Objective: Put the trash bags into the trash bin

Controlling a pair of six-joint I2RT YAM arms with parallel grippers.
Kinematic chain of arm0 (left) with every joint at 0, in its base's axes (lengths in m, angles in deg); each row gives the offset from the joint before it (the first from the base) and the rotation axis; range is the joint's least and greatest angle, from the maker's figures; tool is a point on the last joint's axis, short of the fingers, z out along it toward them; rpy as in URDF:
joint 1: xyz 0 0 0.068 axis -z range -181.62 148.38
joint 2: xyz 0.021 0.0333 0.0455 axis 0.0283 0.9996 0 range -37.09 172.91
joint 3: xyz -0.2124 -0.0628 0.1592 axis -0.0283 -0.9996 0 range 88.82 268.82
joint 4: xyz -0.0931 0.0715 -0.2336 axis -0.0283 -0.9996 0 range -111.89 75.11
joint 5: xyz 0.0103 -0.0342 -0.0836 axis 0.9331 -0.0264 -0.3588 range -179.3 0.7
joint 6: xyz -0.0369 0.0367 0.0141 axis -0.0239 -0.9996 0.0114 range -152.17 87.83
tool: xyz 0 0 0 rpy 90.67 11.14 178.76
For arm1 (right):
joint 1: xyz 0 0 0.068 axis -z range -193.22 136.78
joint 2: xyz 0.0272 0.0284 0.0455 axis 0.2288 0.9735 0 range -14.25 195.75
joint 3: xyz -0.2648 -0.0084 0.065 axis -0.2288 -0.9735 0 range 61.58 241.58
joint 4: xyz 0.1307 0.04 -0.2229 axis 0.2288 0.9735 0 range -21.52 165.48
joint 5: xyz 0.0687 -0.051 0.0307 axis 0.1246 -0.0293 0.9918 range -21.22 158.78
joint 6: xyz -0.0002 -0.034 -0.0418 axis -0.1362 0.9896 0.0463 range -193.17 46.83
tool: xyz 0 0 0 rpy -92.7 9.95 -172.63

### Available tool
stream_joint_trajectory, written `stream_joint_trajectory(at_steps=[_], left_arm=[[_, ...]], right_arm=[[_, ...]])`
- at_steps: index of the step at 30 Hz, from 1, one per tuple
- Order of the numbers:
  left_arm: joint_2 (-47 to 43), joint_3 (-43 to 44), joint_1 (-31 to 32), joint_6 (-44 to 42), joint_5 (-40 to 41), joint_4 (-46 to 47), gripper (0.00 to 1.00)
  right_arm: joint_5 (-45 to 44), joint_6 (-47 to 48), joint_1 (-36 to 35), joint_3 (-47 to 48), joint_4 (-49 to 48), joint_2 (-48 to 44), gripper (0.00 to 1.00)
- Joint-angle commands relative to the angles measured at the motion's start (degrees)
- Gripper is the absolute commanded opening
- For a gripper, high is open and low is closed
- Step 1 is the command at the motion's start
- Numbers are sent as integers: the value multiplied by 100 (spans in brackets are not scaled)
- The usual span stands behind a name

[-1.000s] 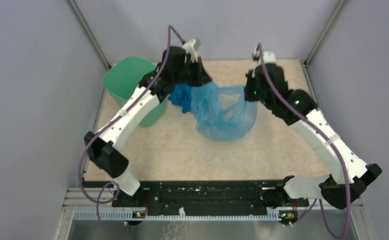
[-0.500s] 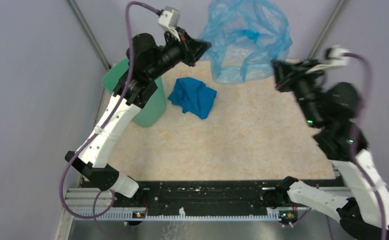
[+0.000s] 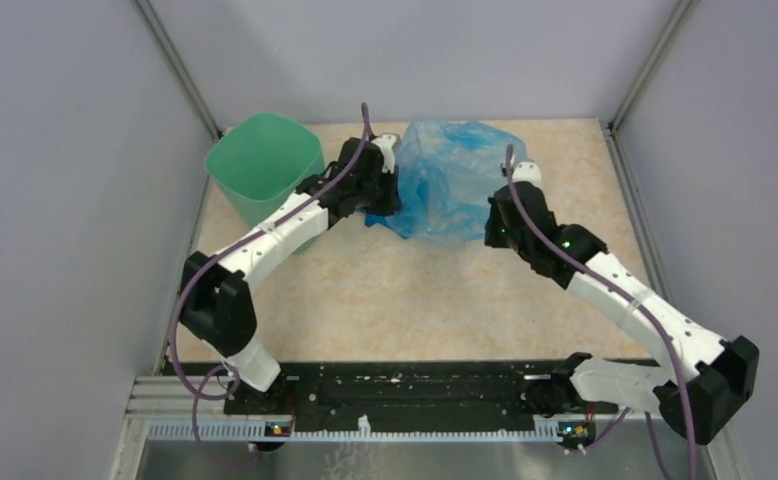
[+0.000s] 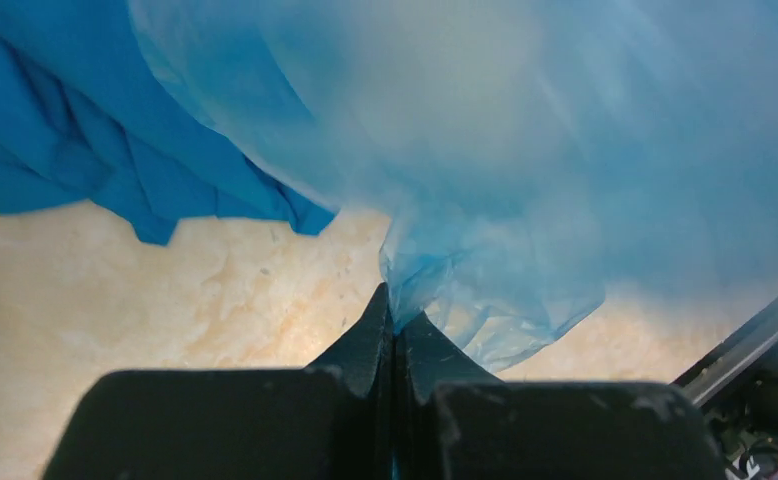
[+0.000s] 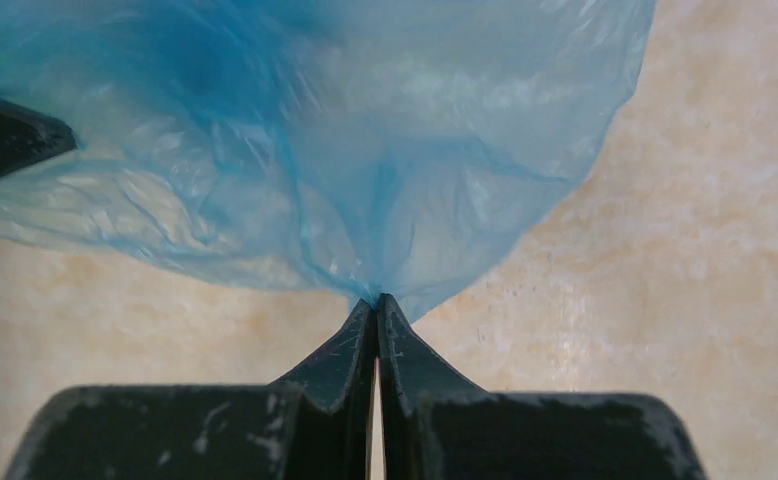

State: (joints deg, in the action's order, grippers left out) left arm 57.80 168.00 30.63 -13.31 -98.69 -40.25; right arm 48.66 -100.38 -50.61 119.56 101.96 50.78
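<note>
Black fingers on the left gripper [image 4: 393, 312] are pressed fully together, with a bunched fold of the thin, crinkly, see-through light-blue plastic trash bag [image 4: 525, 150] pinched right at the tips. Same story on the other side: the right gripper [image 5: 376, 300] is clamped tight too, and a gathered corner of the same film is caught between its tips, the rest fanning out from that pinch.

Seen from above, the bag is held between the two grippers, puffed up into a loose crumpled mound over the far middle of the beige marbled tabletop [image 3: 415, 300]. Its lower part looks to be resting on the surface, though real contact can't quite be made out.

A crumpled darker-blue piece [image 4: 85, 130] is lying flat on the table just beside the left gripper, with its edge tucked under the pale film, so part of it is only seen through the bag. It's cloth, not another folded bag, tbh.

The mint-green plastic trash bin [image 3: 265, 160], tapered with a rounded-square rim, is standing upright in the far left corner with its mouth facing up. The bag is just to the right of it, outside the rim, so none of the film has been put inside yet. The bin's near wall is partly crossed by the white links of the left arm.
</note>
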Motion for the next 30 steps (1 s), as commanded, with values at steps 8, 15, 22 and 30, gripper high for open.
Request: stream_joint_trajectory(at_steps=[8, 15, 22, 30], left_arm=[[-977, 839, -1, -362, 167, 182, 0], [-973, 1003, -8, -390, -53, 121, 0], [-899, 1197, 0, -387, -186, 69, 0], [-810, 1355, -7, -395, -199, 10, 0]], right_arm=[[-479, 183, -35, 1197, 511, -494, 0], [-291, 297, -38, 1035, 598, -532, 47], [245, 1036, -34, 1016, 392, -351, 90], [512, 1742, -96, 1223, 443, 288, 94]])
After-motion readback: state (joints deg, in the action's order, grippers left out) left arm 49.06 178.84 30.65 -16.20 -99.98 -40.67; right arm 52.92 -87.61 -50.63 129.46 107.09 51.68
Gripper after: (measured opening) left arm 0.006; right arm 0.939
